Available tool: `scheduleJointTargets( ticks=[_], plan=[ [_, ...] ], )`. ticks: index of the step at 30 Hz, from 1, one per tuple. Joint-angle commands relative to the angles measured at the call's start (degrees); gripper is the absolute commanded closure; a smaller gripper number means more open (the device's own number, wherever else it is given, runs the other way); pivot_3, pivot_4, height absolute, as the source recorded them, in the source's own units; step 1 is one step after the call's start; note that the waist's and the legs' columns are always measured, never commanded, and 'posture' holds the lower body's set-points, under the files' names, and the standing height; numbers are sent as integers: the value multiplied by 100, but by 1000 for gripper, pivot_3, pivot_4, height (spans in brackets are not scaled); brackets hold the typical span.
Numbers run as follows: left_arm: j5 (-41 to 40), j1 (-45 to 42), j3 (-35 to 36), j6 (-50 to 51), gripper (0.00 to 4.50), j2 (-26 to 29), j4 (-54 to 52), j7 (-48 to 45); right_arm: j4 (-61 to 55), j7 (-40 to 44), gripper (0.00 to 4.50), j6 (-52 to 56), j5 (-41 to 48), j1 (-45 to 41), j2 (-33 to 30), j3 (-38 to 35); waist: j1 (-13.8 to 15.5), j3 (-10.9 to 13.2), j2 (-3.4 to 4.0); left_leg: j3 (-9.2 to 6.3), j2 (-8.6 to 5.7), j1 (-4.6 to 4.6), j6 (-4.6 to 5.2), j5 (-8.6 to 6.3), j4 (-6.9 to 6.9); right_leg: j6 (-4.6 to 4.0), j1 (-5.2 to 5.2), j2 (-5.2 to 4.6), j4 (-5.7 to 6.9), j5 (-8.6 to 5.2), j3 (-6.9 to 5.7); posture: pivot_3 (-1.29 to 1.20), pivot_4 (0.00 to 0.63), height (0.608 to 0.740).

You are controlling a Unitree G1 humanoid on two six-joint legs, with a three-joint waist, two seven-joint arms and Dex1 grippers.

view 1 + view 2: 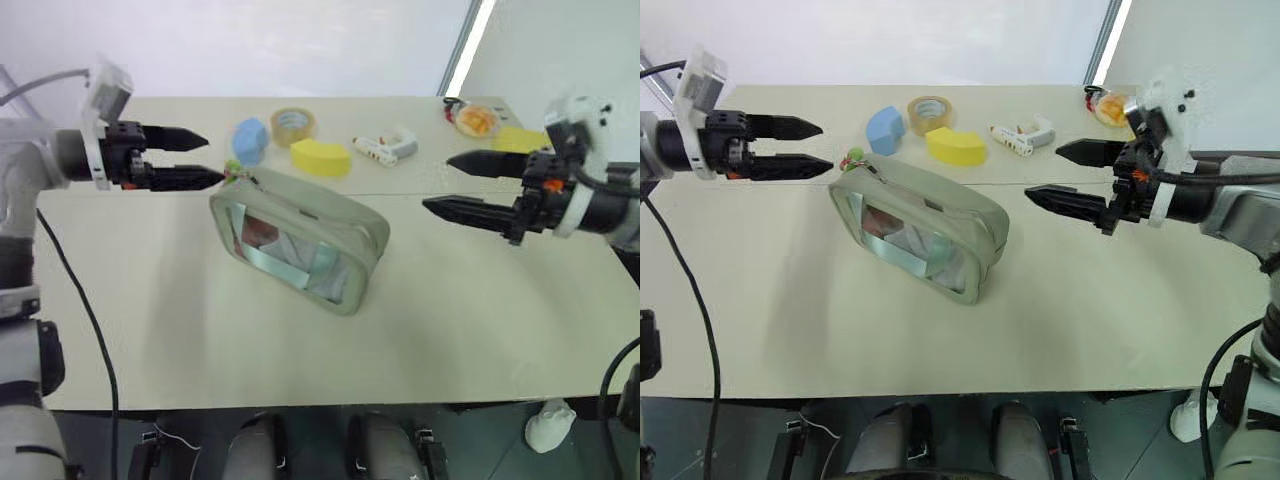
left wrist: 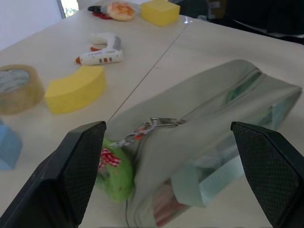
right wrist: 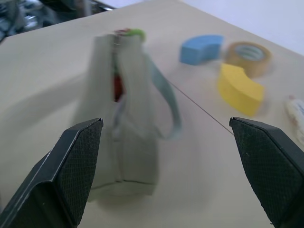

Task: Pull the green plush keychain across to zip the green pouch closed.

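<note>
1. A pale beige surface [image 1: 200, 330] is carrying everything, with a thin seam running across it just behind the green pouch [image 1: 300, 245]; a white wall is rising behind and a bright strip of light is slanting down at the far right corner.
2. The green pouch is lying at an angle near the middle of the surface, its clear window facing the camera and showing red and white contents.
3. The green plush keychain [image 1: 234, 170] is sitting at the pouch's far left corner, touching the surface.
4. Behind the pouch a blue sponge wedge [image 1: 249, 140], a tape roll [image 1: 293, 125], a yellow sponge wedge [image 1: 320, 157] and a white glue gun [image 1: 385, 148] are lying in a row.
5. The left end effector [image 1: 205, 160] is hovering just left of the keychain, fingers spread wide, holding nothing.
6. The right end effector [image 1: 450, 185] is hanging to the right of the pouch, well apart from it, also wide open and empty.
7. The left wrist view is showing the metal clasp [image 2: 159, 123] linking the keychain to the zipper, and its red checked bow [image 2: 110, 157].
8. The right wrist view is showing the pouch end-on with its pale teal strap [image 3: 166, 102].
</note>
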Motion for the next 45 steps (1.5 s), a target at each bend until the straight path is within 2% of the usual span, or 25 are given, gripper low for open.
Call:
scheduleJointTargets(
  ticks=[1, 10, 14, 18, 27, 30, 32, 35, 38, 42, 45],
  plan=[
    [232, -77, 178, -490, 0, -42, 311, 394, 72, -362, 62, -134, -218, -63, 42, 268, 72, 0, 0, 3, -3, 0, 3, -2, 2, 0, 0, -3, 0, 0, 1, 0, 150, 740],
    [493, -419, 139, -1078, 0, -58, 1047, 695, 518, -567, 62, -608, -611, -324, -23, 539, 105, 5, -5, 2, -4, -41, 4, -2, 11, 1, -34, -4, 8, 0, -2, 0, 150, 740],
    [851, -737, 190, -1526, 0, -183, 1720, 1337, 941, -604, 62, -992, -986, -429, -127, 556, 100, 5, -5, 3, -3, -36, 4, -2, 10, 1, -34, -3, 9, 0, -2, 0, 150, 740],
    [836, -593, 86, -1655, 0, -284, 1600, 1123, 1351, -639, 62, -1366, -1458, -302, -235, 680, 110, 5, -5, 7, -3, -37, 4, -2, 7, 1, -34, -3, 7, 0, -2, 0, 150, 740],
    [841, -553, 116, -1567, 0, -349, 1496, 1043, 1003, -535, 62, -1113, -1245, -255, -91, 707, 88, 5, -5, 6, -2, -37, 4, -2, 8, 1, -35, -3, 10, 0, -3, 0, 150, 740],
    [727, -526, 6, -1246, 0, -259, 1260, 730, 588, -240, 62, -616, -302, -862, 195, 713, 74, 7, -1, 6, -2, -37, 4, -2, 10, 1, -34, -3, 10, 0, -3, 0, 150, 740],
    [685, -486, -44, -1079, 0, -220, 1093, 558, 512, -243, 62, -366, 19, -1113, 344, 733, 81, 8, 0, 6, -1, -37, 3, -2, 7, 1, -38, -2, 14, 0, -3, 0, 150, 740],
    [204, -420, -25, -522, 0, -153, 472, -33, 64, -248, 62, -436, -240, -1206, 774, 1849, 83, 4, -7, 4, 0, -37, 3, -2, 7, 1, -36, -2, 12, 0, -4, 0, 150, 740],
    [-21, -382, -63, -193, 0, -79, 59, -301, 44, -363, 62, -470, -477, -1248, 1045, 2339, 97, 3, -8, 3, 0, -37, 4, -2, 14, 1, -33, -2, 14, 0, -4, 0, 150, 740],
    [-288, 20, -270, 75, 0, 224, -940, -815, -117, -150, 62, -807, -1101, -1163, 863, 3192, 98, 4, -7, 1, -2, -43, 4, -2, 13, 1, -37, -3, 12, 0, -4, 0, 150, 740],
    [-214, 225, -417, -113, 0, 354, -1291, -957, -52, -71, 62, -1080, -1513, -1072, 809, 3540, 95, 4, -6, -2, 0, -43, 4, -2, 14, 1, -37, -3, 13, 0, -4, 0, 150, 740]
  ],
)
